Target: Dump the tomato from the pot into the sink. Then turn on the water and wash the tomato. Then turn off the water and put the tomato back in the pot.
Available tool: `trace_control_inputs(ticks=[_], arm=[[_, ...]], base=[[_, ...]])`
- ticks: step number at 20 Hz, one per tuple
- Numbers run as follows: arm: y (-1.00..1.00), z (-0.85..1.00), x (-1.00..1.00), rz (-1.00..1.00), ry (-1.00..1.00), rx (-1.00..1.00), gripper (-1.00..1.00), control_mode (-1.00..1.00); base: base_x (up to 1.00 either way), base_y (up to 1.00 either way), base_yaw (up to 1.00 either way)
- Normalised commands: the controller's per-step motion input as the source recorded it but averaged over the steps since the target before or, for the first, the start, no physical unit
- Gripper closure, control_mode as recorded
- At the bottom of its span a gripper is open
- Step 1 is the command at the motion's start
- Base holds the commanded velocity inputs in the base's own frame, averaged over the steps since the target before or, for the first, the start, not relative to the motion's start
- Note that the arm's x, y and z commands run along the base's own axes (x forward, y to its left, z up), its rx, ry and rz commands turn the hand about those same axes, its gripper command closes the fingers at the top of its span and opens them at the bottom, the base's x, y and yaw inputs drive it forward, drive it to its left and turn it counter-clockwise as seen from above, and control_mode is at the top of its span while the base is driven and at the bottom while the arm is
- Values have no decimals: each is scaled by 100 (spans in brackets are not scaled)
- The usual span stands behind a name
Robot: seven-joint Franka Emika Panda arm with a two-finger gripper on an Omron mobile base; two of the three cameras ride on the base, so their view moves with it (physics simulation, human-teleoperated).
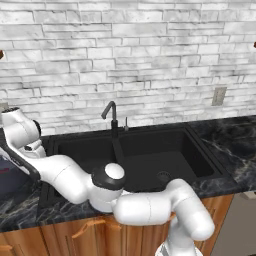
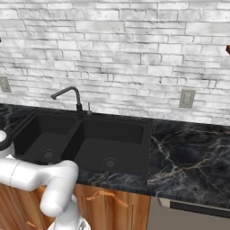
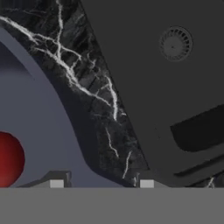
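One glossy red tomato sits inside smooth blue-grey pot on veined black marble bench, beside matte black two-basin sink. Fingers apparently narrowed astride pot rim; grip unclear.

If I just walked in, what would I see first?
The big black sink set in the dark marble counter, with a black faucet over it and white brick wall behind. From the hand view, a bright red tomato sits inside the blue-grey pot beside the sink.
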Motion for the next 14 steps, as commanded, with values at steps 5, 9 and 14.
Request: trace_control_inputs(ticks=[5, 9, 14], arm=[[-100, 24, -27, -52, 9, 3, 100, -100], [-96, 36, -40, -48, 1, 2, 100, -100], [-82, 55, -45, -39, -3, 0, 100, -100]], base=[[0, 0, 0], [0, 0, 0], [0, 0, 0]])
